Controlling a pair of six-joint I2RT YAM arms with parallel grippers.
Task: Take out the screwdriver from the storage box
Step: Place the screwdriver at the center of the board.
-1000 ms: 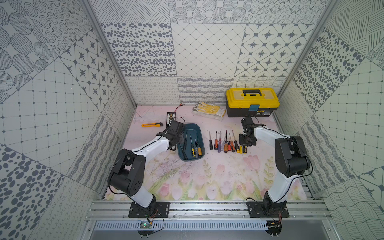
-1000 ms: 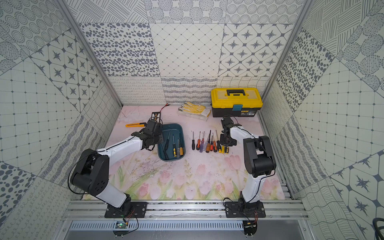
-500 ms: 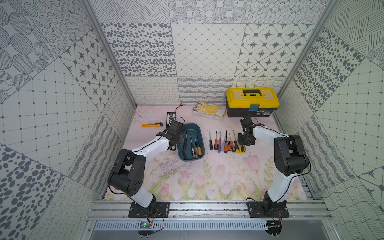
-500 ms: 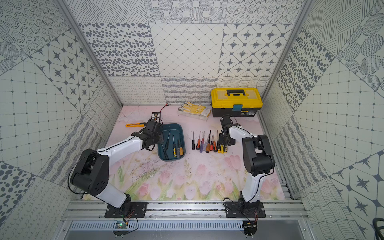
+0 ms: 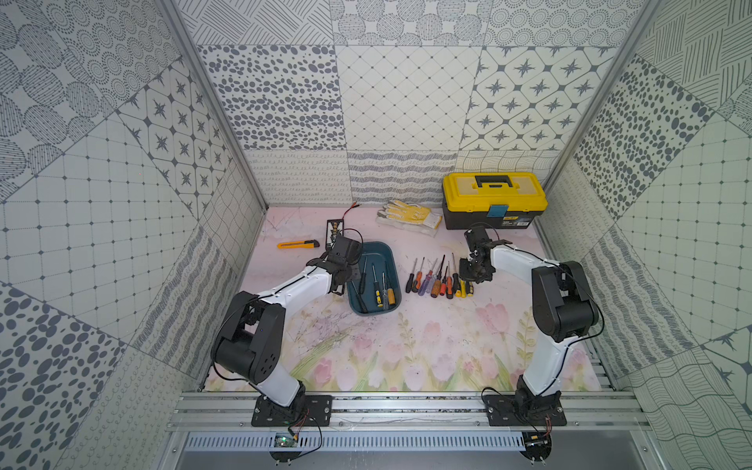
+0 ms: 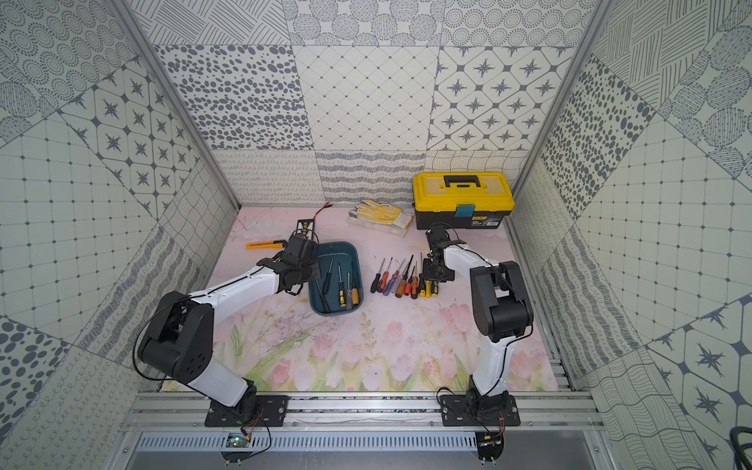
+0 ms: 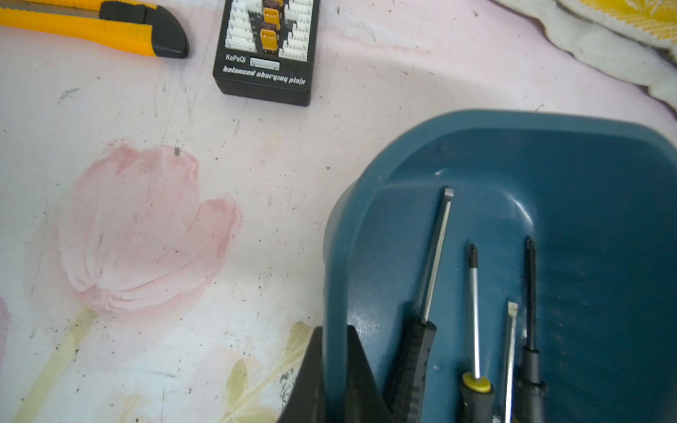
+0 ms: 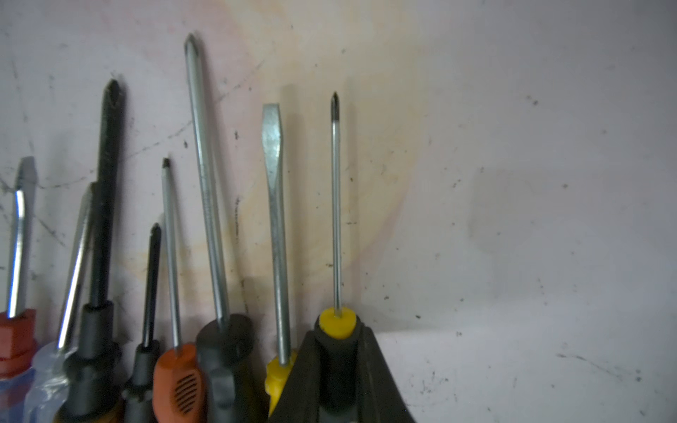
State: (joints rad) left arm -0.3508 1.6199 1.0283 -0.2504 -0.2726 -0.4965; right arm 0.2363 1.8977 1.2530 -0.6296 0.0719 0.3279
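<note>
Right end effector (image 8: 339,351), gripping the screwdriver (image 8: 337,322), has edged closer to the row (image 8: 172,256).

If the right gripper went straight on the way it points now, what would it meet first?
Probably the floral mat: the right gripper, shut on the yellow-collared screwdriver, points down at the mat beside the screwdriver row. Its height above the mat is unclear.

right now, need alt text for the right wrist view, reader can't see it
The right gripper is shut on a black-handled, yellow-collared screwdriver with a thin Phillips shaft. It is at the end of a row of other screwdrivers lying roughly parallel on a pale, scuffed mat.
</note>
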